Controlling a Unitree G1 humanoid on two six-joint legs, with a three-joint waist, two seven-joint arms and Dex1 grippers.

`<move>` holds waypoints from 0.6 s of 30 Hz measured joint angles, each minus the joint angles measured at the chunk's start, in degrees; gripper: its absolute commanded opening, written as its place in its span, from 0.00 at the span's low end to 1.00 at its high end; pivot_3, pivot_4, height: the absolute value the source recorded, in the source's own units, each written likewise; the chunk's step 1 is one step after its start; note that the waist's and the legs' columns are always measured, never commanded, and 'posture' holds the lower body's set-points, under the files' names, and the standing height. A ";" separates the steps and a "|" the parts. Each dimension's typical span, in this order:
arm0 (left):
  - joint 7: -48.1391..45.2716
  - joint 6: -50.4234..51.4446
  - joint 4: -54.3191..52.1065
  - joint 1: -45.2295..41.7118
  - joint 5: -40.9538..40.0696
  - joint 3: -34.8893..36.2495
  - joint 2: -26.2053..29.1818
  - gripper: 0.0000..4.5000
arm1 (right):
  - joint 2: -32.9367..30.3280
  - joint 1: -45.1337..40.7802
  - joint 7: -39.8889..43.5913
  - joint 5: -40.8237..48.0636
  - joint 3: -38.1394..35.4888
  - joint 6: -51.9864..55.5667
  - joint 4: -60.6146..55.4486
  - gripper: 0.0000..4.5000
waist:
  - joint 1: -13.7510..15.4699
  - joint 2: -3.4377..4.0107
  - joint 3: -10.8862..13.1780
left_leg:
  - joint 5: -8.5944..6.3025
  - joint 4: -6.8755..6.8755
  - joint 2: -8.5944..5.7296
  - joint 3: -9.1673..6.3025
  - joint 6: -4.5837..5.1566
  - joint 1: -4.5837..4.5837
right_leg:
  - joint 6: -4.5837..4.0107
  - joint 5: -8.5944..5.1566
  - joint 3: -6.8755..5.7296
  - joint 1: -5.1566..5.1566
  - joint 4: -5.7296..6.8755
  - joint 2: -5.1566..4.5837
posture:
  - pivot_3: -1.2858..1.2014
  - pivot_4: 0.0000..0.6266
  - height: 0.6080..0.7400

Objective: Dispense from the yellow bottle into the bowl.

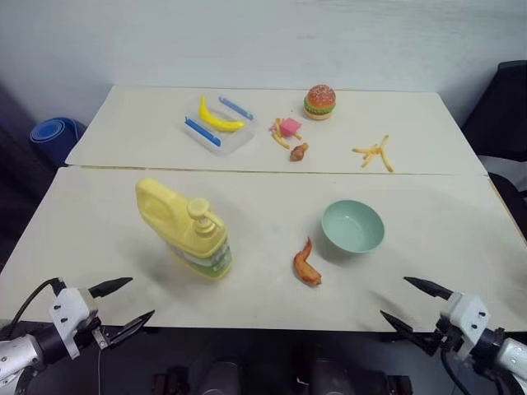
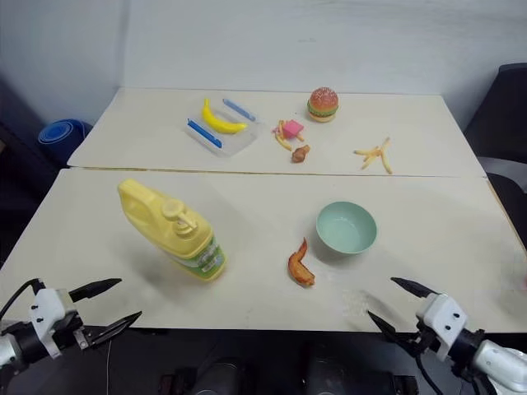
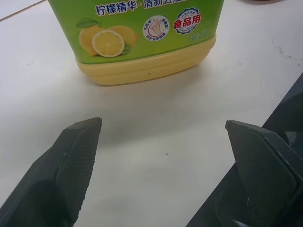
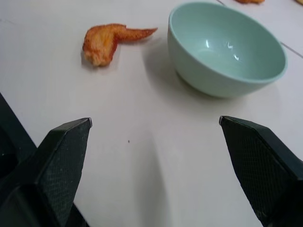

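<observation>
Pale yellow plastic marks the yellow bottle (image 1: 183, 227), standing upright on the near worktop (image 1: 99, 247) toward the robot's left, its pump top (image 1: 199, 209) up and the handle on the far-left side. The bowl (image 1: 352, 226) sits apart from it on the right, empty, with a toy chicken wing (image 1: 306, 264) lying between the two, nearer the bowl.

The left gripper (image 1: 122, 306) hangs at the worktop's near edge with its jaws spread wide and nothing in them; the bottle's labelled base (image 3: 142, 42) stands straight ahead of it and a little to the right. The right gripper (image 1: 408, 303) is likewise wide open and empty, aimed toward the bowl.

The left arm is plainly the nearer one to the bottle. Its body runs long from near-right to far-left, so a reach forward would probably meet the broad labelled face first.
</observation>
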 measured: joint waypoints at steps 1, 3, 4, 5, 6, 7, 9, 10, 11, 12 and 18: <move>-0.17 0.46 -0.17 0.10 -0.33 -0.03 0.00 0.99 | -0.04 -0.06 -0.04 0.23 0.07 1.10 -0.84 1.00 | 0.00 -0.01 -0.01 | 0.10 0.00 0.00 0.00 -0.20 0.00 | 0.00 0.00 0.00 0.00 0.00 0.00 | 0.52 0.24 1.00; -1.12 2.74 -1.65 0.68 -2.37 -0.14 0.00 0.99 | -0.50 -0.53 -0.10 1.80 1.60 5.39 -5.47 1.00 | -0.05 -0.02 0.00 | 0.14 0.00 0.01 0.01 -0.28 -0.01 | 0.00 0.00 0.01 0.00 -0.01 0.00 | 0.52 0.24 1.00; -2.32 4.50 -3.62 1.09 -4.53 -0.26 0.15 0.99 | -1.18 -0.94 -0.34 2.69 3.26 8.85 -8.75 1.00 | -0.14 -0.04 0.00 | 0.14 0.00 0.02 0.02 -0.27 -0.01 | 0.00 0.00 0.04 0.01 0.01 0.00 | 0.52 0.24 1.00; -3.79 6.26 -6.37 1.26 -6.70 -0.85 0.70 0.99 | -1.61 -2.46 -0.99 3.25 5.71 12.73 -12.41 1.00 | -0.17 -0.10 -0.01 | 0.13 0.00 0.04 0.02 -0.26 -0.01 | -0.03 -0.01 0.06 0.02 0.03 -0.01 | 0.52 0.24 1.00; -4.79 7.74 -8.77 1.27 -8.27 -1.66 1.19 0.99 | -1.77 -4.87 -2.30 3.16 8.44 16.99 -15.24 1.00 | -0.23 -0.14 -0.02 | 0.12 0.00 0.06 0.02 -0.23 -0.02 | -0.14 -0.02 0.07 0.04 0.05 -0.01 | 0.52 0.24 1.00; -5.46 8.85 -11.12 1.01 -9.32 -2.53 1.42 0.99 | -1.77 -7.22 -3.49 3.05 10.93 20.46 -17.66 1.00 | -0.16 -0.13 -0.02 | 0.02 0.00 0.06 0.02 -0.05 -0.02 | -0.25 -0.06 0.08 0.03 0.06 -0.01 | 0.52 0.24 1.00; -6.60 9.71 -14.79 0.87 -10.18 -4.19 1.80 0.99 | -1.65 -11.23 -5.68 1.75 15.70 25.84 -20.55 1.00 | -0.03 -0.02 -0.02 | 0.03 0.00 0.06 0.00 -0.05 0.01 | -0.28 -0.07 0.06 -0.03 0.06 0.01 | 0.52 0.24 1.00; -7.23 10.01 -16.05 1.05 -10.07 -5.40 2.02 0.99 | -0.86 -13.73 -7.37 0.02 18.62 28.91 -20.51 1.00 | 0.04 -0.05 -0.05 | 0.08 0.00 0.07 -0.02 -0.17 0.01 | -0.27 -0.06 0.02 -0.11 0.09 0.05 | 0.52 0.24 1.00; -7.57 10.08 -16.27 1.11 -9.88 -6.25 2.09 0.99 | 0.26 -15.28 -8.73 -1.31 20.49 30.66 -19.95 1.00 | 0.09 -0.09 -0.07 | 0.24 0.00 0.08 -0.04 -0.48 -0.02 | -0.23 -0.04 -0.02 -0.15 0.09 0.10 | 0.52 0.24 1.00; -7.89 10.20 -16.24 1.14 -9.40 -7.34 2.09 0.99 | 2.28 -17.31 -10.82 -3.99 23.88 32.72 -18.28 1.00 | 0.07 -0.13 -0.10 | 0.22 0.01 0.12 -0.04 -0.54 -0.04 | -0.24 -0.04 -0.03 -0.16 0.07 0.18 | 0.52 0.24 1.00; -8.06 10.08 -15.93 0.14 -8.02 -8.32 2.35 0.99 | 8.41 -23.64 -18.12 -13.98 31.83 34.98 -6.76 1.00 | -0.23 -0.16 -0.11 | 0.21 0.05 0.19 0.02 -0.54 -0.08 | -0.23 -0.03 0.03 -0.16 0.01 0.34 | 0.52 0.24 1.00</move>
